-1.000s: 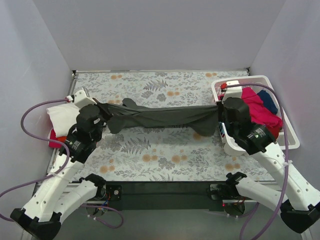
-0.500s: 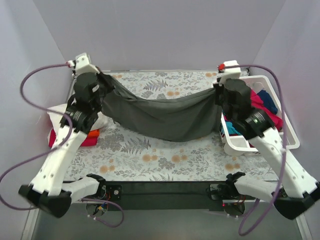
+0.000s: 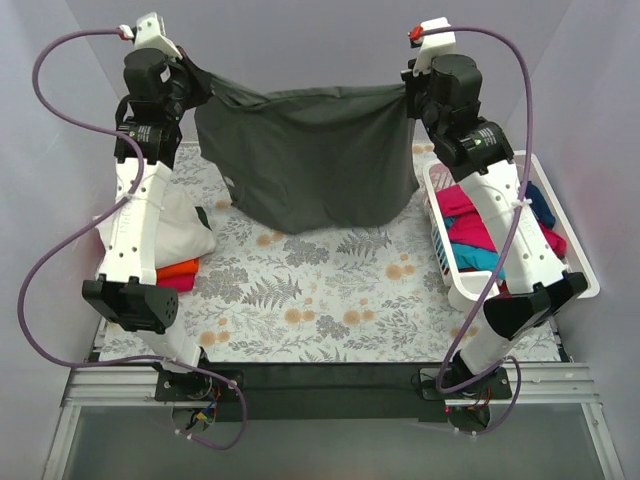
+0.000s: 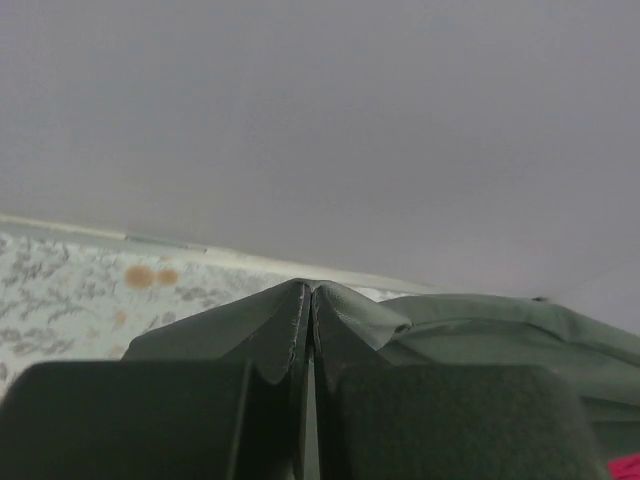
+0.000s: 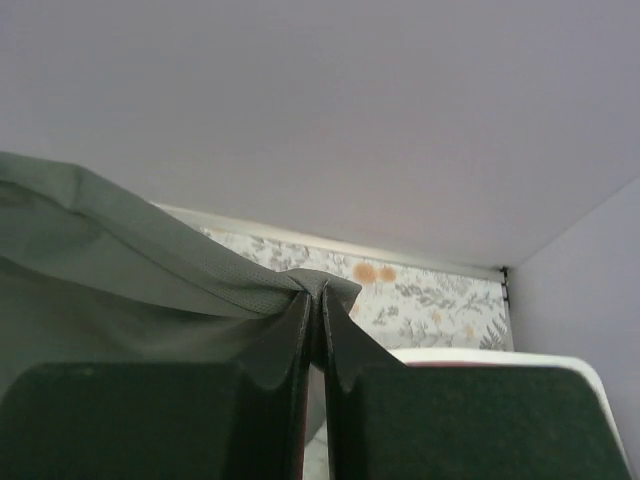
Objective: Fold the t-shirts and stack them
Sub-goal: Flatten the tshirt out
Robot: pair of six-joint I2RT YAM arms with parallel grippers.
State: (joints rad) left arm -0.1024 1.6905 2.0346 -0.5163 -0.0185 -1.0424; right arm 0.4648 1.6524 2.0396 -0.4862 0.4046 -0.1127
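A dark grey t-shirt (image 3: 305, 160) hangs spread in the air between my two raised arms, its lower edge just above the floral table. My left gripper (image 3: 194, 82) is shut on its left top corner; the cloth (image 4: 480, 325) trails right of the shut jaws (image 4: 308, 290). My right gripper (image 3: 405, 88) is shut on its right top corner, the cloth (image 5: 120, 250) running left from the jaws (image 5: 322, 290). A white t-shirt (image 3: 170, 225) lies folded at the left on orange (image 3: 178, 268) and pink ones. Magenta, teal and navy shirts (image 3: 475, 235) fill the basket.
A white slatted basket (image 3: 575, 275) stands at the table's right edge, under my right arm. The floral table cloth (image 3: 330, 300) covers the table. Grey walls close in on three sides.
Both arms have risen high and moved back, lifting the dark grey t-shirt from a low stretched strip to a hanging spread sheet. Both grips have held.
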